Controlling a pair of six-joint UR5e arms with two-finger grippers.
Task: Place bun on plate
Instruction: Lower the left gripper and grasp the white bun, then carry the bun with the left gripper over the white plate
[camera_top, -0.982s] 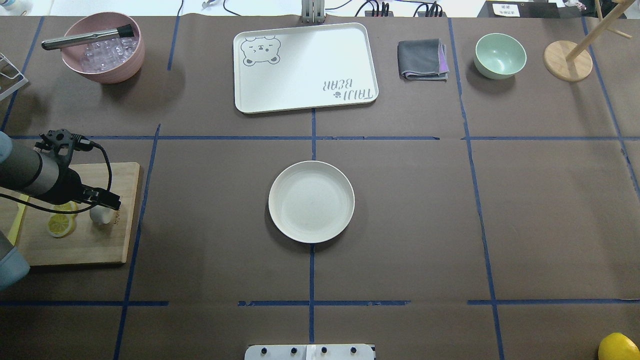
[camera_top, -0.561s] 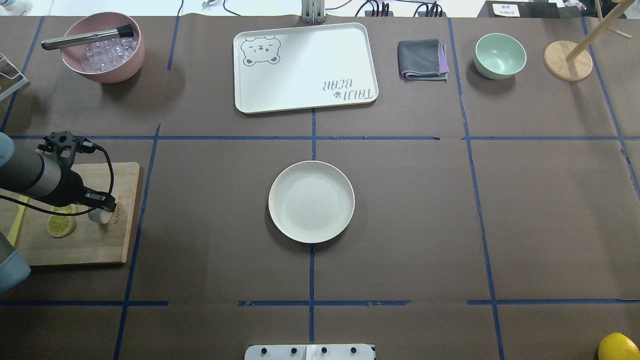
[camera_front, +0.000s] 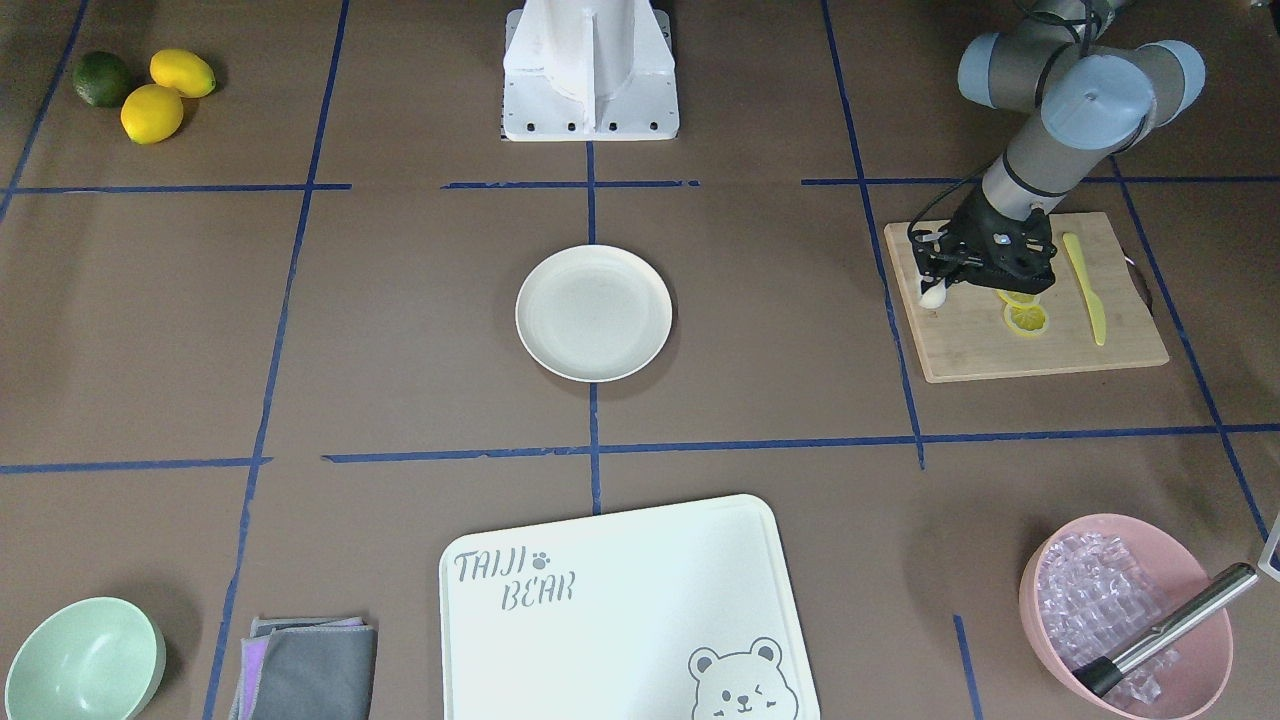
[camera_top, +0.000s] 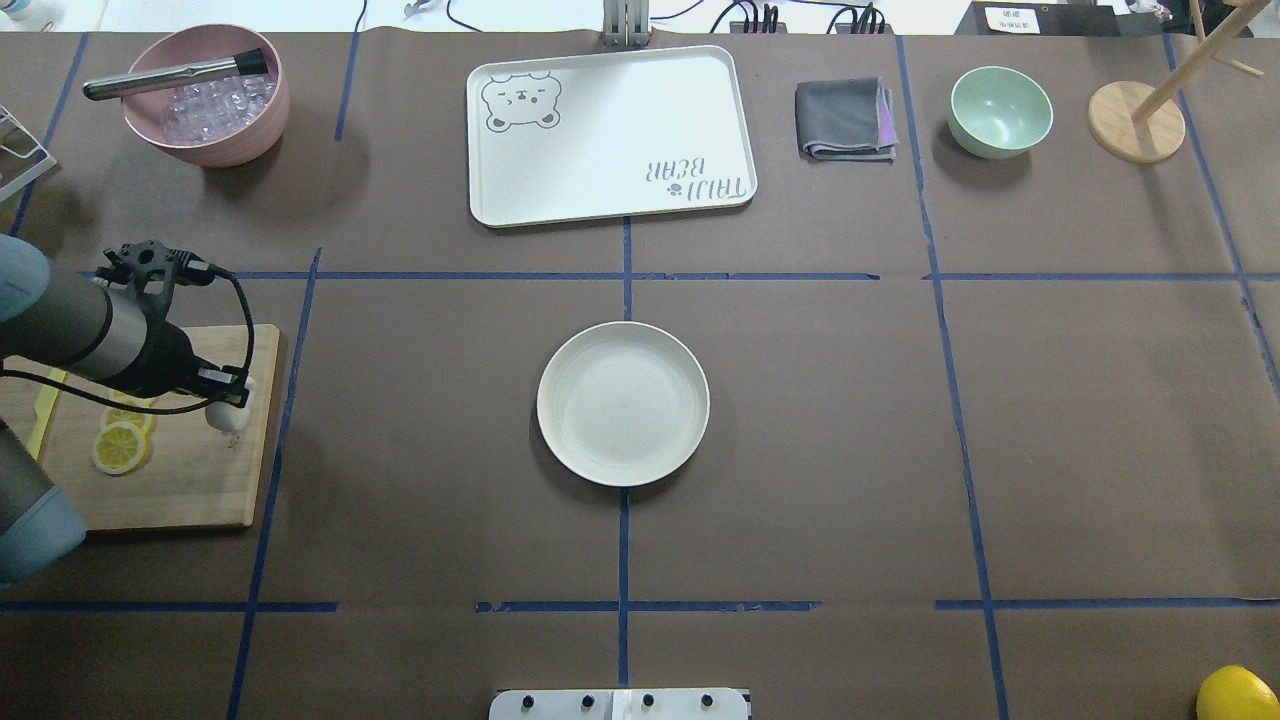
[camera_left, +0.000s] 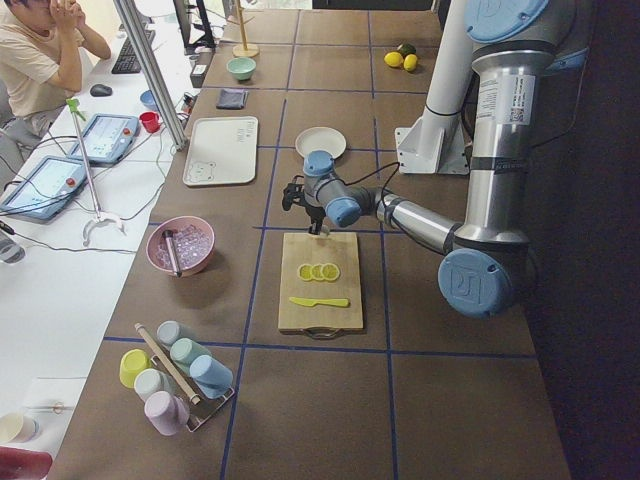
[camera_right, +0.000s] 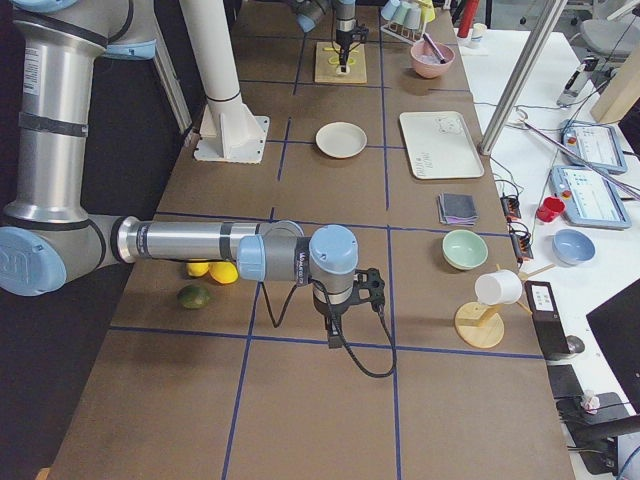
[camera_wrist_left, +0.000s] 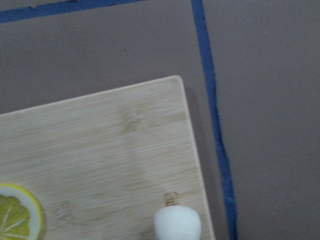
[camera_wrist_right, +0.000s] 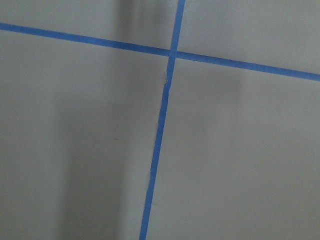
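Observation:
The bun is a small white roll. My left gripper is shut on it, just above the right edge of the wooden cutting board. In the left wrist view the bun shows at the bottom edge, over the board near its right edge. The cream plate lies empty at the table's middle, well to the right of the bun. My right gripper shows only in the exterior right view, low over bare table, and I cannot tell whether it is open or shut.
Lemon slices and a yellow knife lie on the board. Along the far edge stand a pink bowl of ice, a white tray, a folded cloth, a mint bowl and a wooden stand.
My left gripper has closed on the bun and carried it right and slightly away from me, over the board toward its right edge.

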